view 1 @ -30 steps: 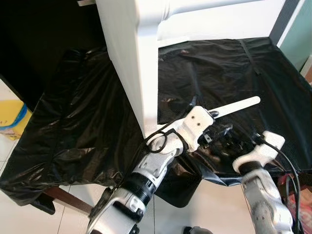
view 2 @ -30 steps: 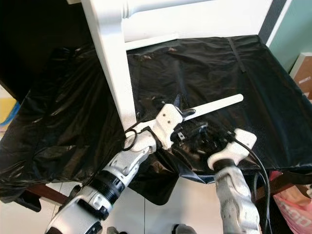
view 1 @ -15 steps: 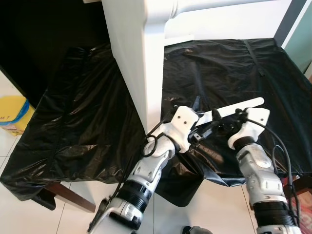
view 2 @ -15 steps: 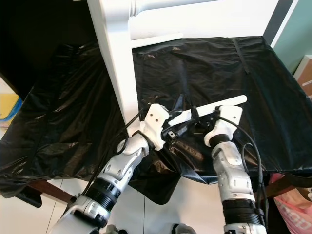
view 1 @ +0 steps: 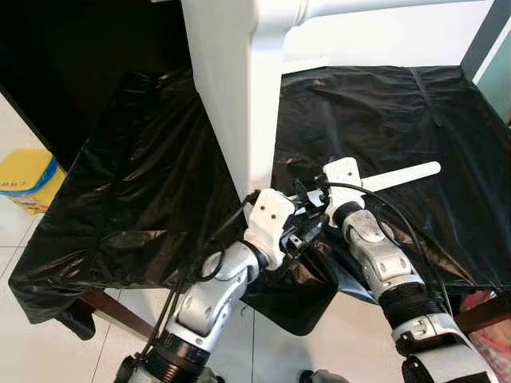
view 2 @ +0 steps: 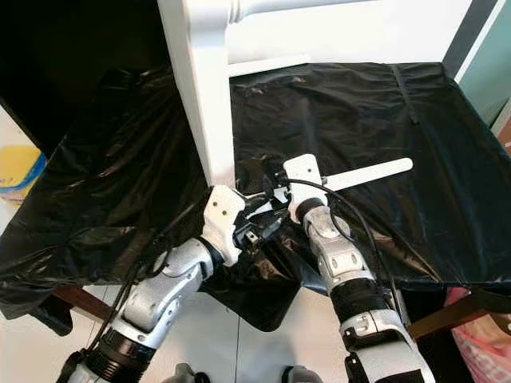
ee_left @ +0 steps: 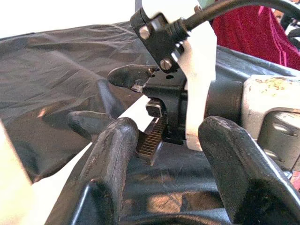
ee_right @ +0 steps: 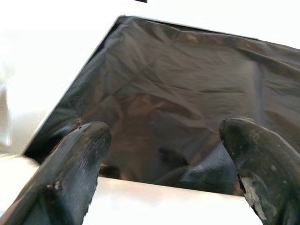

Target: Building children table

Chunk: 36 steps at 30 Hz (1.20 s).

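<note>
1. scene: a white table frame (view 1: pixel 231 88) stands on a work surface covered in black plastic sheet (view 1: pixel 136 183). its thick white leg (view 1: pixel 239 136) comes down at 11 o'clock from the two grippers, and a rounded rail (view 1: pixel 367 6) runs off toward 2 o'clock along the top edge.
2. loose part: a flat white slat (view 1: pixel 403 175) lies on the sheet, its free end pointing to 3 o'clock, its near end running in under the right gripper. it is not joined to the frame.
3. right gripper (ee_right: pixel 164 183): sits over the near end of the slat, just at 4 o'clock from the foot of the leg. its two black fingers (ee_right: pixel 75 164) are spread wide with the white slat lying across between them; no squeeze on it that i can see.
4. left gripper (ee_left: pixel 159 154): at 4 o'clock from the leg foot, nose to nose with the right wrist. its fingers (ee_left: pixel 115 154) are parted, the right gripper's black housing in front of them; nothing pinched.
5. progress, my reading: the frame with one leg and rail looks assembled. the slat is yet to be picked up and fitted. i judge the job partway, at the picking-up of this piece.
6. left to do, as a guess: close on the slat, lift, carry it to the frame. where it seats i cannot tell.
</note>
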### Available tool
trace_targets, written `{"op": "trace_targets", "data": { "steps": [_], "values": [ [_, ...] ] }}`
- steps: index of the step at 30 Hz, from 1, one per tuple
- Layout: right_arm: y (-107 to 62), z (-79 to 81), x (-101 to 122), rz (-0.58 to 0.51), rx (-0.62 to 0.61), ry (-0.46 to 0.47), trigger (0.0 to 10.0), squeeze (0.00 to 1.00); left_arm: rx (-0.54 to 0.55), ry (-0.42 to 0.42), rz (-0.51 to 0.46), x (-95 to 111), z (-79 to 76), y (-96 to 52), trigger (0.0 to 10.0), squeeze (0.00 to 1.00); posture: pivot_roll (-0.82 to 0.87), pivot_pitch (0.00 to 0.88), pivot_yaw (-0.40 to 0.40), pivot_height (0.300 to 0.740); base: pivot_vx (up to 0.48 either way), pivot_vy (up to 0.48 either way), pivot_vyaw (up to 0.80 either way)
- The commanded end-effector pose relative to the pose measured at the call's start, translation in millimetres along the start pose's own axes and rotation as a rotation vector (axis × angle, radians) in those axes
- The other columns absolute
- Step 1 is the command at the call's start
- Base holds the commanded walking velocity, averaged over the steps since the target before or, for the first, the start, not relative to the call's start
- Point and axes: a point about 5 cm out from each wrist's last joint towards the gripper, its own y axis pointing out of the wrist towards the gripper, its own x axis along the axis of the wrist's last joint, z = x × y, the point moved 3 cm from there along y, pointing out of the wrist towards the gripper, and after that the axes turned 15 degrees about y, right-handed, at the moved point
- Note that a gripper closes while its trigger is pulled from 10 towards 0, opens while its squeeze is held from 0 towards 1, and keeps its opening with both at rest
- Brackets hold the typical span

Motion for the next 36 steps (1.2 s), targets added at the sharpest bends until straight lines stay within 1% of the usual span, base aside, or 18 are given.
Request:
{"op": "trace_targets", "data": {
  "steps": [1, 4, 6, 7, 8, 11, 13, 14, 16, 20, 22, 23, 25, 28, 30, 33, 34, 36],
  "values": [
    [2.9, 8.1, -2.5, 0.01, 0.039, -0.006, 10.0, 0.0, -0.224, -0.002, -0.039, 3.9, -16.8, -4.6, 10.0, 0.0, -0.08, 0.083, -0.01, 0.74, 0.0, 0.0, 0.0],
    [5.0, 16.7, -5.9, 0.024, 0.084, -0.011, 10.0, 0.0, -0.216, 0.006, -0.013, 4.7, -16.9, -7.5, 10.0, 0.0, -0.08, 0.084, -0.012, 0.74, 0.0, 0.0, 0.0],
    [4.1, 36.7, -15.6, 0.065, 0.185, -0.002, 10.0, 0.0, -0.204, -0.005, 0.015, 7.9, -15.8, -13.4, 10.0, 0.0, -0.07, 0.083, -0.016, 0.74, 0.0, 0.0, 0.0],
    [4.1, 36.7, -15.6, 0.065, 0.185, -0.002, 10.0, 0.0, -0.204, -0.005, 0.015, 7.9, -15.8, -13.4, 10.0, 0.0, -0.07, 0.083, -0.016, 0.74, 0.0, 0.0, 0.0],
    [4.0, 46.2, -19.3, 0.082, 0.229, -0.002, 10.0, 0.0, -0.204, -0.04, 0.01, 14.2, -14.7, -17.0, 10.0, 0.0, -0.07, 0.084, -0.018, 0.74, 0.0, 0.0, 0.0],
    [4.2, 54.7, -21.6, 0.095, 0.266, 0.006, 10.0, 0.0, -0.212, -0.055, 0.0, 20.9, -14.2, -20.3, 10.0, 0.0, -0.06, 0.085, -0.021, 0.74, 0.0, 0.0, 0.0],
    [5.9, 69.0, -24.3, 0.112, 0.324, 0.014, 10.0, 0.0, -0.196, -0.005, 0.018, 25.4, -7.5, -26.5, 10.0, 0.0, -0.05, 0.088, -0.024, 0.74, 0.0, 0.0, 0.0],
    [5.9, 69.0, -24.3, 0.112, 0.324, 0.014, 10.0, 0.0, -0.196, -0.005, 0.018, 25.4, -7.5, -26.5, 10.0, 0.0, -0.05, 0.088, -0.024, 0.74, 0.0, 0.0, 0.0],
    [7.7, 79.6, -27.0, 0.127, 0.359, 0.034, 10.0, 0.0, -0.174, 0.044, 0.061, 23.3, 1.1, -33.8, 10.0, 0.0, -0.05, 0.091, -0.027, 0.74, 0.0, 0.0, 0.0],
    [8.3, 82.7, -27.6, 0.13, 0.366, 0.041, 10.0, 0.0, -0.171, 0.055, 0.073, 22.8, 3.3, -36.5, 10.0, 0.0, -0.05, 0.091, -0.027, 0.74, 0.0, 0.0, 0.0],
    [10.4, 96.7, -28.8, 0.132, 0.395, 0.075, 10.0, 0.0, -0.22, 0.058, 0.113, 22.2, 1.0, -48.1, 10.0, 0.0, -0.05, 0.095, -0.031, 0.74, 0.0, 0.0, 0.0],
    [12.8, 112.8, -28.5, 0.125, 0.419, 0.118, 10.0, 0.0, -0.296, 0.054, 0.156, 21.9, -5.9, -59.6, 10.0, 0.0, -0.04, 0.095, -0.035, 0.74, 0.0, 0.0, 0.0],
    [14.8, 118.6, -27.0, 0.11, 0.41, 0.137, 10.0, 0.0, -0.31, 0.049, 0.177, 20.6, -7.4, -62.4, 10.0, 0.0, -0.04, 0.095, -0.038, 0.74, 0.0, 0.0, 0.0],
    [16.1, 118.5, -25.3, 0.095, 0.394, 0.151, 10.0, 0.0, -0.303, 0.046, 0.186, 19.7, -7.2, -62.5, 10.0, 0.0, -0.04, 0.095, -0.04, 0.74, 0.0, 0.0, 0.0],
    [17.4, 112.9, -22.5, 0.075, 0.361, 0.16, 10.0, 0.0, -0.289, 0.049, 0.198, 17.8, -6.9, -61.9, 10.0, 0.0, -0.03, 0.095, -0.044, 0.74, 0.0, 0.0, 0.0],
    [17.0, 94.6, -18.5, 0.044, 0.295, 0.174, 10.0, 0.0, -0.253, 0.048, 0.231, 11.2, -7.5, -59.6, 10.0, 0.0, -0.03, 0.093, -0.049, 0.74, 0.0, 0.0, 0.0],
    [17.0, 94.6, -18.5, 0.044, 0.295, 0.174, 10.0, 0.0, -0.253, 0.048, 0.231, 11.2, -7.5, -59.6, 10.0, 0.0, -0.03, 0.093, -0.049, 0.74, 0.0, 0.0, 0.0],
    [12.4, 77.0, -17.4, 0.026, 0.257, 0.167, 10.0, 0.0, -0.239, 0.038, 0.246, 6.7, -10.6, -57.1, 10.0, 0.0, -0.04, 0.093, -0.053, 0.74, 0.0, 0.0, 0.0]
  ]
}}
